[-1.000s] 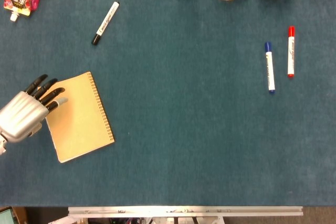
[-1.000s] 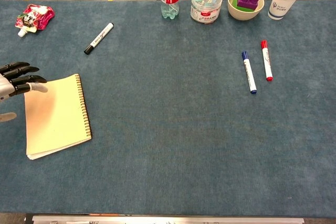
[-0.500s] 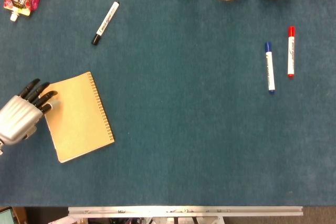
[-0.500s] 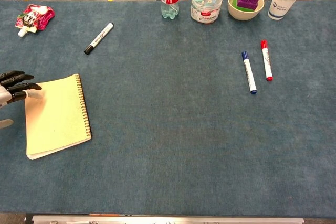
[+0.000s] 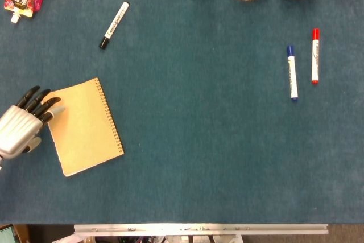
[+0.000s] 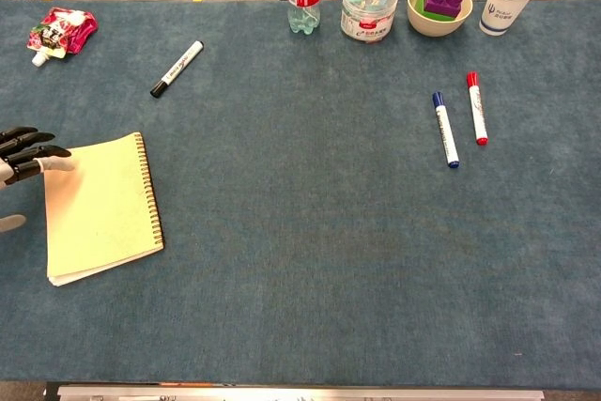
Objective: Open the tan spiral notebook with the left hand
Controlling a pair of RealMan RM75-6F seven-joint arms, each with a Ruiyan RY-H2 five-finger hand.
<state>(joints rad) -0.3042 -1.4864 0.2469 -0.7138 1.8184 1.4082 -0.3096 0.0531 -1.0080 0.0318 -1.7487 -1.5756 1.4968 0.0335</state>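
Fingers (image 5: 38, 102) of left hand (image 5: 21, 127) spread, holding nothing, tips at the outer edge of the notebook (image 5: 85, 126); contact unclear. Notebook closed, flat, spiral on far side from fingers. Black marker (image 5: 114, 24) beyond it.

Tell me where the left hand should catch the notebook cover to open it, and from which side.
Catch the notebook cover at its free long edge, from the left, where the left hand already sits. The spiral runs down the right edge, so the cover hinges there. It lies flat and shut, so probably a fingertip must slip under the edge.
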